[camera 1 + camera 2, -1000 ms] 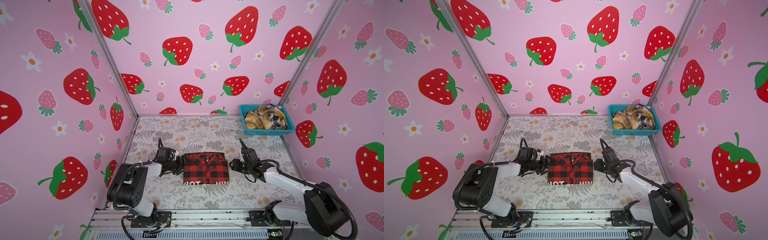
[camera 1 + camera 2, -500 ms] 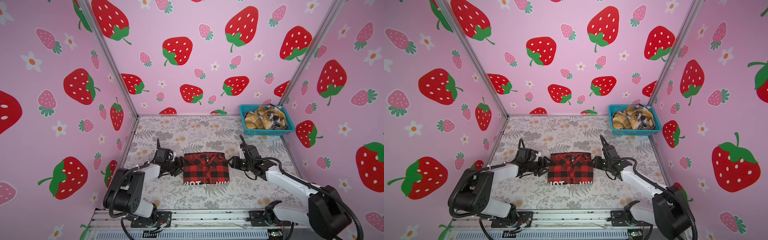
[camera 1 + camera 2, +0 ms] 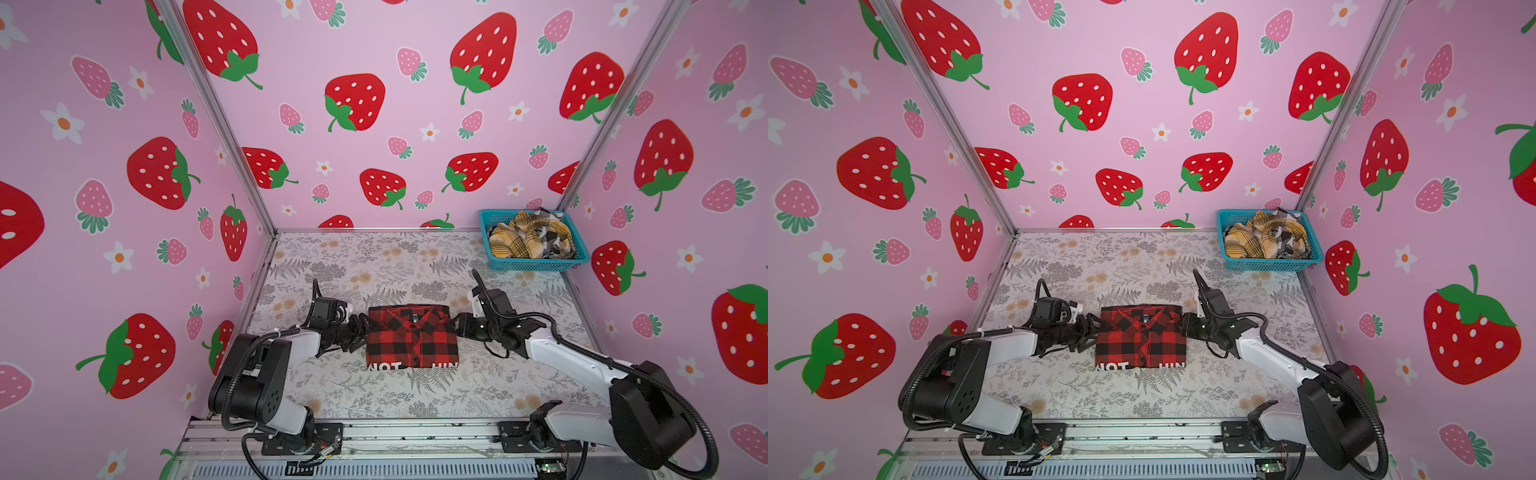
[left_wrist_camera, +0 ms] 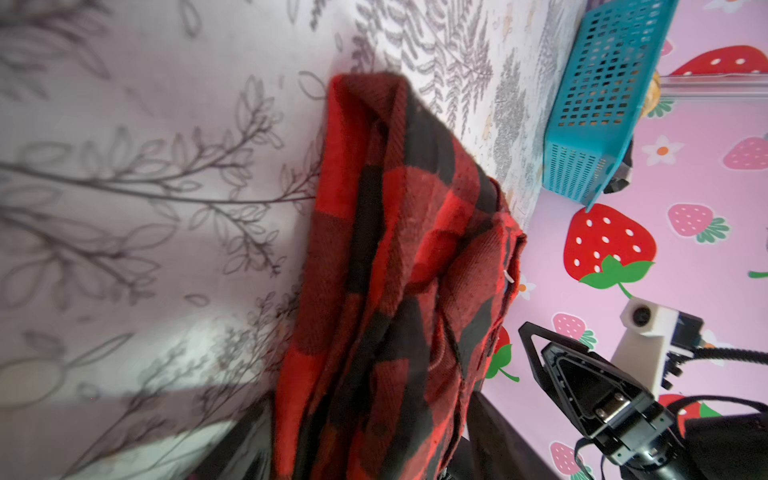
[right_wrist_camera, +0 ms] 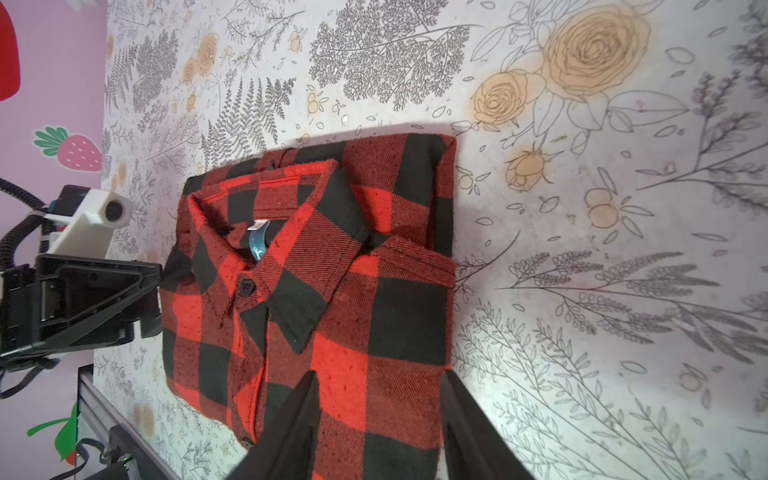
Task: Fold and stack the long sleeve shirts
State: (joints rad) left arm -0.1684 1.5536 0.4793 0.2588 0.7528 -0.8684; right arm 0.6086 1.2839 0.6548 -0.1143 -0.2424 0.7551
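Note:
A folded red-and-black check shirt lies collar up in the middle of the table, with white lettering along its near edge. My left gripper is closing on its left edge; the bunched layers fill the gap between the jaws. Over the right edge my right gripper hovers part open. A mustard-yellow plaid shirt and a black-white plaid shirt lie crumpled in the basket.
The teal mesh basket stands in the back right corner against the walls. Pink strawberry walls close in the floral table on three sides. A metal rail with both arm bases runs along the front edge.
Both grippers have shifted only slightly at the shirt's sides, and the left jaws have narrowed a little on the cloth. The folded shirt lies where it was.

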